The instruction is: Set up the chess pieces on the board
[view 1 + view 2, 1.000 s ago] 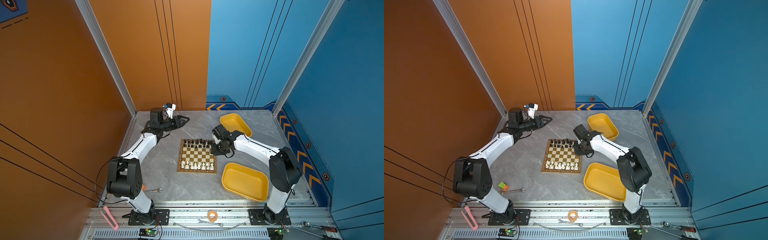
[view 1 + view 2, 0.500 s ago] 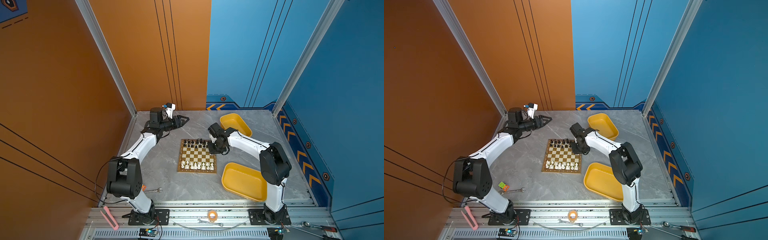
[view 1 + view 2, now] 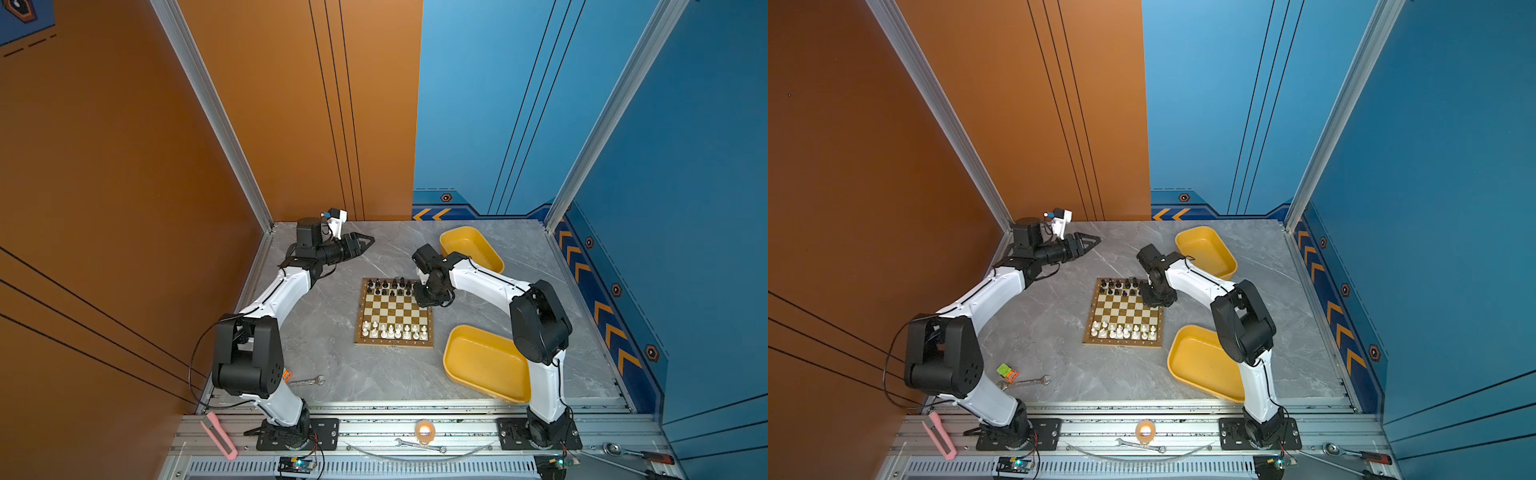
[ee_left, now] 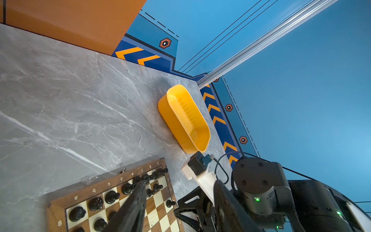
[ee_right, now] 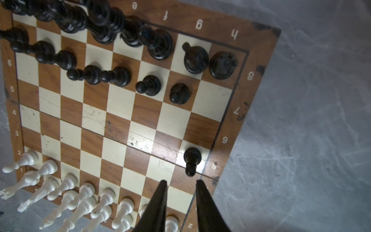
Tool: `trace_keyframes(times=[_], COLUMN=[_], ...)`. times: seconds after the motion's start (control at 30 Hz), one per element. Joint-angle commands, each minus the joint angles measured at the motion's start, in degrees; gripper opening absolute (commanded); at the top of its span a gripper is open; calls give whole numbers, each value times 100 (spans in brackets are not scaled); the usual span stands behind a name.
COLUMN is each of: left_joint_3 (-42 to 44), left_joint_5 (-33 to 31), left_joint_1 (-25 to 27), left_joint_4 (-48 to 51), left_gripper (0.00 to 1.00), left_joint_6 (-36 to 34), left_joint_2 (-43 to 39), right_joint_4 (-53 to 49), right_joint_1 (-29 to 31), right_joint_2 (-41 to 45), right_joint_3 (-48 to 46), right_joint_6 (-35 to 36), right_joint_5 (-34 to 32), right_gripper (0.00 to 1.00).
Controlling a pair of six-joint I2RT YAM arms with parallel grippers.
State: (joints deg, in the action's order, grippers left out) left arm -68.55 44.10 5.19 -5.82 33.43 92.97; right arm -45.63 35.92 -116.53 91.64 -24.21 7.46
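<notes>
The board (image 3: 394, 309) lies mid-table, with black chess pieces (image 3: 388, 284) along its far rows and white chess pieces (image 3: 395, 331) along its near rows. My right gripper (image 3: 424, 297) hangs over the board's far right corner. In the right wrist view its fingertips (image 5: 163, 185) stand slightly apart with nothing between them. A lone black pawn (image 5: 192, 158) stands just beyond them on an edge square, apart from the other black pieces (image 5: 120, 40). My left gripper (image 3: 368, 240) is held above the table at the far left, open and empty (image 4: 180, 184).
Two yellow trays stand right of the board, one at the far side (image 3: 471, 248) and one at the near side (image 3: 484, 363); nothing shows inside either. A wrench (image 3: 307, 380) lies near the left arm's base. More tools lie on the front rail.
My right gripper has moved left, from beside the board's right edge to over its far right corner. The left arm has shifted slightly left.
</notes>
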Motion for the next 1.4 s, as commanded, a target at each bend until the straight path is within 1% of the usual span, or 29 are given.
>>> trace_keyframes(times=[0.0, 0.27, 0.5, 0.53, 0.63, 0.9, 1.23, 1.37], left_joint_3=[72, 148, 141, 150, 169, 255, 255, 275], left_joint_5=[-23, -24, -28, -31, -40, -68, -44, -46], left_joint_1=[-78, -105, -141, -146, -150, -186, -198, -209], left_joint_4=[-55, -85, -67, -67, -68, -54, -67, -72], left_gripper=[55, 55, 54, 54, 54, 54, 54, 54], left_joint_6=[-92, -78, -81, -80, -82, -91, -91, -91], left_joint_2=[-228, -269, -291, -302, -321, -402, -385, -395], right_joint_4=[-278, -315, -311, -315, -315, -341, -363, -372], right_joint_1=[-50, -83, -103, -104, -103, -112, -127, -138], right_joint_2=[-130, -193, -192, -333, -399, -436, -396, -381], right_joint_3=[218, 291, 311, 318, 337, 399, 481, 512], right_joint_6=[87, 109, 135, 131, 135, 144, 136, 143], right_joint_5=[-113, -210, -122, -114, -113, -81, -61, -67], right_gripper=[27, 26, 23, 23, 21, 20, 21, 23])
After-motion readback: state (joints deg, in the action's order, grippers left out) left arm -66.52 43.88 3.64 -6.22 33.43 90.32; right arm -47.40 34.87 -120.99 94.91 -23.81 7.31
